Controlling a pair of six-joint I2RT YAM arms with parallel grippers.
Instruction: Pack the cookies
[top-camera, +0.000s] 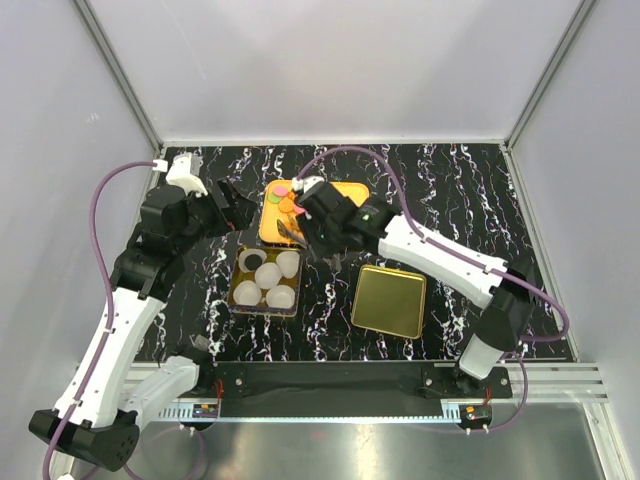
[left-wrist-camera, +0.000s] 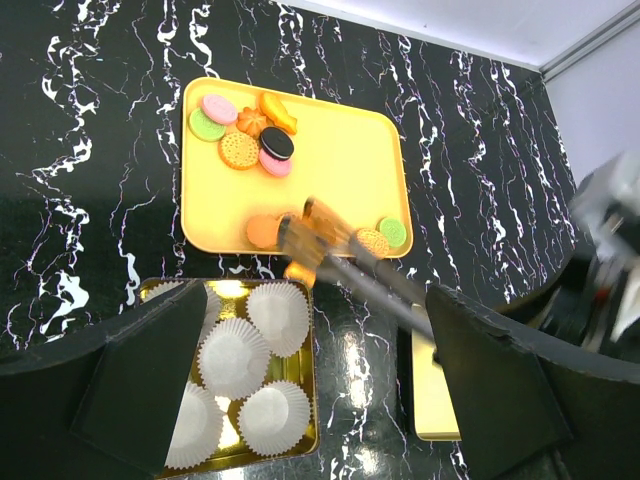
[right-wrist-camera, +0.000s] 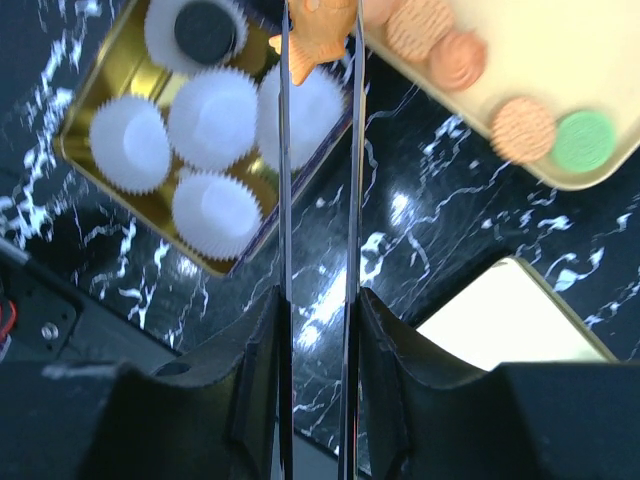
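Observation:
Several cookies (left-wrist-camera: 240, 150), orange, pink, green and one black, lie on the orange tray (left-wrist-camera: 340, 160); more lie near its front edge (right-wrist-camera: 525, 128). My right gripper (right-wrist-camera: 320, 370) is shut on metal tongs (right-wrist-camera: 285, 200). The tong tips pinch an orange cookie (right-wrist-camera: 315, 40) above the gap between the tray and the gold tin (right-wrist-camera: 75, 150). The tin holds white paper cups (left-wrist-camera: 235, 355); one cup holds a black cookie (right-wrist-camera: 205, 30). My left gripper (left-wrist-camera: 320, 400) is open and empty, hovering high beside the tray's left edge. In the top view the right gripper (top-camera: 318, 225) sits by the tray's front.
A flat gold lid (top-camera: 389, 300) lies right of the tin on the black marbled table (top-camera: 460, 200); it also shows in the right wrist view (right-wrist-camera: 500, 310). White enclosure walls with metal posts stand on three sides. A rail runs along the near edge.

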